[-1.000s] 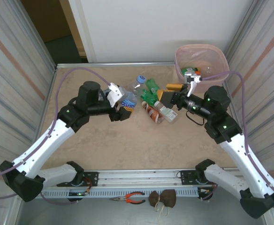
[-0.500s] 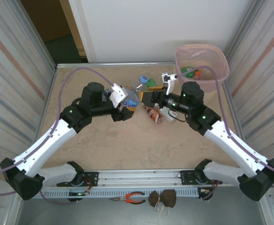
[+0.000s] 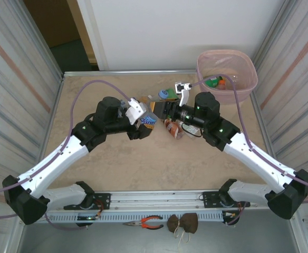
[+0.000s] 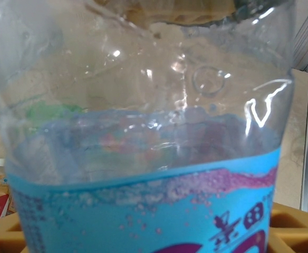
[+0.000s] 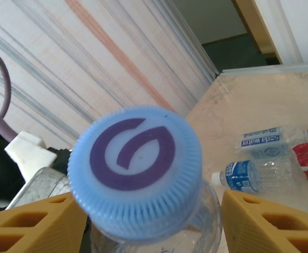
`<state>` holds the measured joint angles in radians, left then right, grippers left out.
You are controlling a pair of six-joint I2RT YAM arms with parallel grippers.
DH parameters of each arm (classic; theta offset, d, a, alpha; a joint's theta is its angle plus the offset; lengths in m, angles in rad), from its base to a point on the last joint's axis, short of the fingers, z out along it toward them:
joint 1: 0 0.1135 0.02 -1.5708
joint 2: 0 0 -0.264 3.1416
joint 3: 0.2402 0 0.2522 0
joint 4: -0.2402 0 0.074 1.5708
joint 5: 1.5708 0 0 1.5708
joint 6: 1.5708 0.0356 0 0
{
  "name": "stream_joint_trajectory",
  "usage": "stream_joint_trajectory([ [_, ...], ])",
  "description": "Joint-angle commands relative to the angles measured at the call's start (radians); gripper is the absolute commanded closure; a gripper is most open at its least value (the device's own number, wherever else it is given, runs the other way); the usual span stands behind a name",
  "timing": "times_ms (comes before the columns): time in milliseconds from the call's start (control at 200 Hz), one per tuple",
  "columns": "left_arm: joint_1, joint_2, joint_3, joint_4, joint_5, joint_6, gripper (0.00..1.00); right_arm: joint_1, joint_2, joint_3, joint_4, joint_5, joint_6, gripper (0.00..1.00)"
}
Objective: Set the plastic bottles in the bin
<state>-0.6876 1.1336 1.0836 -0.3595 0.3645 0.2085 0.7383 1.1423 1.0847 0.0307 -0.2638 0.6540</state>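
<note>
The clear bottle [image 3: 149,120] with the blue label is in the left gripper [image 3: 142,125], just past the middle of the table [image 3: 117,168], a bit toward 12 o'clock.

Nearest of all, at 6 o'clock, red pliers [image 3: 151,222] lie in front of the arms.

Further in, the left gripper reaches in from 9 o'clock and holds the clear bottle by its fat middle. In the left wrist view the bottle sits between two yellow fingers [image 4: 297,226], and the blue label is down by them.

The right gripper [image 5: 151,213] comes in from 3 o'clock. In the right wrist view a light blue cap [image 5: 135,176] with a purple swirl faces the camera, with one yellow finger on each side. A little gap shows between the cap and the finger on the right. I cannot tell if the fingers squeeze the bottle neck or just stand around it.

Beyond the cap, a small bottle [image 5: 251,174] with a white cap lies on its side on the table. Just under the right arm lies a brown bottle [image 3: 172,128].

The pink bin [image 3: 249,80] stands in the far corner at about 1 o'clock. Inside it lies a green bottle [image 3: 212,82].
</note>
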Motion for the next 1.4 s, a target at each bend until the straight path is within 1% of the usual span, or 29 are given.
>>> stream_joint_trajectory([
  [0, -0.005, -0.01, -0.008, 0.043, -0.012, 0.0, 0.37, 0.002, 0.004, 0.038, 0.035, 0.02, 0.018, 0.38],
  [130, -0.004, 0.004, 0.0, 0.045, -0.006, 0.001, 0.36, 0.002, 0.007, 0.04, 0.031, 0.015, 0.018, 0.43],
  [366, -0.005, 0.005, -0.007, 0.062, -0.005, -0.01, 0.3, -0.008, 0.0, 0.044, 0.017, 0.035, 0.003, 0.47],
  [581, -0.004, -0.033, -0.023, 0.075, 0.0, -0.026, 0.23, -0.047, 0.002, 0.058, 0.003, 0.019, 0.012, 0.5],
  [726, -0.005, -0.073, -0.038, 0.08, -0.006, -0.039, 0.19, -0.087, -0.006, 0.084, -0.035, 0.012, -0.014, 0.5],
  [892, -0.005, -0.115, -0.064, 0.092, -0.012, -0.062, 0.18, -0.177, -0.018, 0.145, -0.119, 0.002, -0.064, 0.5],
  [1112, -0.004, -0.139, -0.098, 0.117, 0.007, -0.108, 0.18, -0.335, 0.007, 0.298, -0.335, -0.008, -0.206, 0.5],
  [1392, -0.004, -0.183, -0.154, 0.16, 0.016, -0.153, 0.18, -0.512, 0.098, 0.507, -0.525, 0.075, -0.386, 0.5],
])
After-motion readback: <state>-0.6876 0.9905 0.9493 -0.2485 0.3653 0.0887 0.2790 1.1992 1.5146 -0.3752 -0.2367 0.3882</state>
